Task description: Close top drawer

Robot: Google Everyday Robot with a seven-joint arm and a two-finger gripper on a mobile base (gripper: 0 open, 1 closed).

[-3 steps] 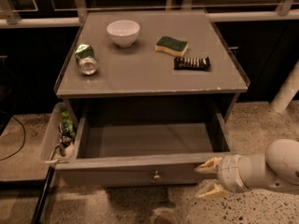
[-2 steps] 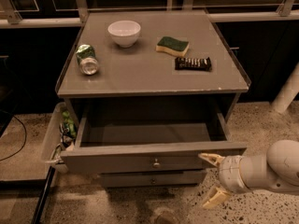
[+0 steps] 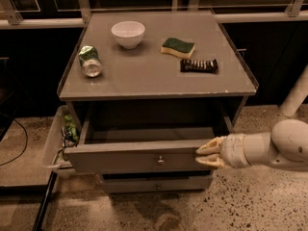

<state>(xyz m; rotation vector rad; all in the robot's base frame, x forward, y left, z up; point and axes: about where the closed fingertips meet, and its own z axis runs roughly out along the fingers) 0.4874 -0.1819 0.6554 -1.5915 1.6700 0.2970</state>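
Note:
The top drawer [image 3: 120,159] is a wide grey drawer with a small round knob [image 3: 160,160] at its centre. It stands part way out of the grey cabinet [image 3: 159,76], and what shows of its inside looks empty. My gripper [image 3: 206,153] is at the right end of the drawer front, fingertips touching or nearly touching the panel. The two pale fingers lie close together with a narrow gap. A lower drawer [image 3: 154,183] shows below it.
On the cabinet top lie a white bowl [image 3: 128,33], a tipped green can [image 3: 89,61], a yellow-green sponge [image 3: 177,47] and a dark snack bar [image 3: 198,65]. A clear bin [image 3: 54,141] with green items hangs at the cabinet's left. A white post [image 3: 296,95] stands at right.
The drawer front has moved back toward the cabinet, so less of the inside shows. My gripper has moved in with it at the right end, its fingers closer together.

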